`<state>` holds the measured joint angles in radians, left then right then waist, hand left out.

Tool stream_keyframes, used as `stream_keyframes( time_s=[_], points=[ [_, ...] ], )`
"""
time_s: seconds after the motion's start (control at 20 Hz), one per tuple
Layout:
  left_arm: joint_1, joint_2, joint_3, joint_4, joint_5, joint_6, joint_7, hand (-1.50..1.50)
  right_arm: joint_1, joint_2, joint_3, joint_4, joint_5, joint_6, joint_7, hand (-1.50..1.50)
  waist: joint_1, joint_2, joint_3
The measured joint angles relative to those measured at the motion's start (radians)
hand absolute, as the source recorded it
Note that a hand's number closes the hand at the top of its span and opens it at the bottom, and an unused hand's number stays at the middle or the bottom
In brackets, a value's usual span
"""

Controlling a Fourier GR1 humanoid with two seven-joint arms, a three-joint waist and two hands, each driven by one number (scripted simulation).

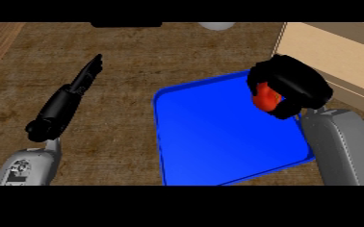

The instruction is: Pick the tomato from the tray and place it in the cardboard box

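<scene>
Tomato (pixel 266 97) is clamped inside the right hand's (pixel 295 84) curled fingers, at the tray (pixel 213 134) corner beside the cardboard box (pixel 320 48). Risk: it slips out the fingers' open side, or the knuckles clip the box wall. Left hand (pixel 74 91) rests, fingers straight.

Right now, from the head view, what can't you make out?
Red round tomato: head view, mostly hidden by the black right hand curled round it.
Tan cardboard box: head view, cut off by the right edge.
White rounded object: head view, cut off at the top edge.
</scene>
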<state>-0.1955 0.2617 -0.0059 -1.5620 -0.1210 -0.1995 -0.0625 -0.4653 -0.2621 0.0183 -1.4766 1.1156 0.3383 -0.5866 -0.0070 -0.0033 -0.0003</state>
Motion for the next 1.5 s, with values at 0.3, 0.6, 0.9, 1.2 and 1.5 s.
stream_keyframes(
  time_s=[0.3, 0.6, 0.9, 1.2, 1.5],
  points=[
    [-0.003, 0.007, 0.014, 0.007, 0.003, -0.011, -0.007, 0.0, -0.047, 0.008, -0.178, -0.118, -0.115, 0.083, 0.139, 1.5, -0.002, -0.001, 0.0],
    [-0.01, 0.004, 0.017, 0.002, 0.008, -0.021, 0.002, 0.0, -0.199, 0.008, -0.369, -0.052, -0.185, 0.099, 0.348, 1.5, 0.009, 0.002, 0.0],
    [-0.013, -0.011, 0.004, -0.014, -0.001, -0.02, 0.016, 0.0, -0.351, -0.11, -0.502, 0.186, -0.21, 0.045, 0.403, 1.5, 0.022, 0.007, 0.0],
    [-0.016, -0.017, 0.001, 0.003, -0.015, -0.02, -0.012, 0.0, -0.437, -0.278, -0.51, 0.493, -0.146, -0.048, 0.31, 1.5, 0.036, 0.014, 0.001],
    [-0.039, -0.021, -0.001, 0.005, -0.013, -0.027, -0.007, 0.0, -0.478, -0.405, -0.445, 0.751, -0.059, 0.005, 0.247, 1.5, 0.05, 0.022, 0.001]
  ],
)
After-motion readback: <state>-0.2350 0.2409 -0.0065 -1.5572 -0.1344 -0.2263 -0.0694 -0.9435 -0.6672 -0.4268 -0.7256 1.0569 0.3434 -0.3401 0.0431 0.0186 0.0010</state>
